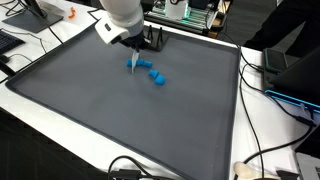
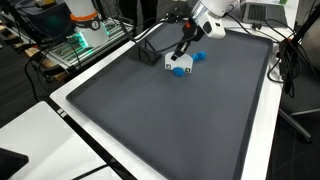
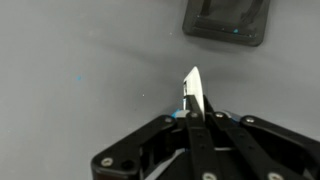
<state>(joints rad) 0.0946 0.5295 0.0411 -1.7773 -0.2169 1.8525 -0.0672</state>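
Note:
My gripper (image 3: pixel 190 112) is shut on a thin white piece (image 3: pixel 192 90) that sticks out between the fingertips. In both exterior views the gripper (image 1: pixel 133 55) (image 2: pixel 181 53) hangs low over the dark grey mat (image 1: pixel 110 115) (image 2: pixel 180 120), holding the piece (image 1: pixel 135 63) (image 2: pixel 172 65) just above or on it. A few small blue blocks (image 1: pixel 152 72) (image 1: pixel 160 80) lie on the mat right beside the gripper. They also show in an exterior view (image 2: pixel 198 57) (image 2: pixel 181 71).
A black box-like holder (image 1: pixel 150 42) (image 2: pixel 150 48) (image 3: pixel 227 20) stands at the mat's far edge behind the gripper. The mat lies on a white table (image 1: pixel 265 130) with cables, monitors and electronics around its edges.

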